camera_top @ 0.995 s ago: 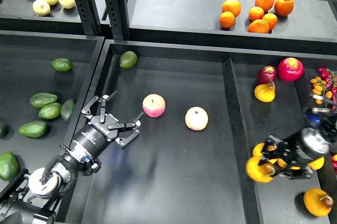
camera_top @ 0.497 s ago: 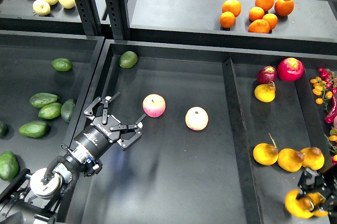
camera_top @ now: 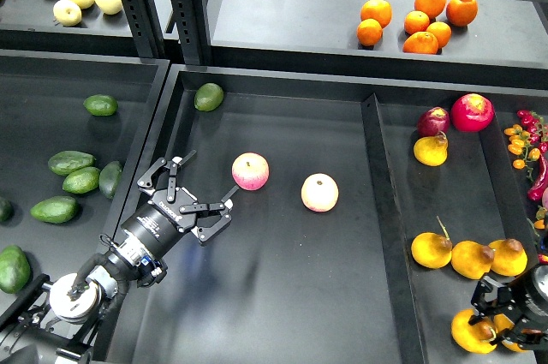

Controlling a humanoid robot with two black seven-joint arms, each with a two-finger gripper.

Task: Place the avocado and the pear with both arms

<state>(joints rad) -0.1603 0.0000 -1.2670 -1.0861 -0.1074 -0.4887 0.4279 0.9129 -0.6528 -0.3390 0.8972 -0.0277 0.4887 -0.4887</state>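
Observation:
My right gripper [camera_top: 495, 311] is at the bottom right corner, shut on a yellow-orange pear [camera_top: 471, 331] low over the right tray [camera_top: 445, 201]. Other pears [camera_top: 431, 250] lie in a row just above it, and another pear [camera_top: 516, 336] is partly hidden behind the gripper. My left gripper [camera_top: 190, 187] is open and empty over the middle tray [camera_top: 282, 287], left of a pink apple [camera_top: 250, 170]. A dark green elongated avocado [camera_top: 110, 178] lies in the left tray beside the dividing wall, left of the gripper.
Paler avocados [camera_top: 70, 161] lie in the left tray and one [camera_top: 208, 96] lies in the middle tray's far corner. A second apple [camera_top: 319, 192] is mid-tray. Oranges [camera_top: 419, 21] sit on the back shelf. Red fruit [camera_top: 472, 111] and chillies [camera_top: 527, 137] are far right.
My right gripper has carried the pear from the right tray's left side to the bottom right corner, uncovering the row of pears. The left gripper has edged slightly right.

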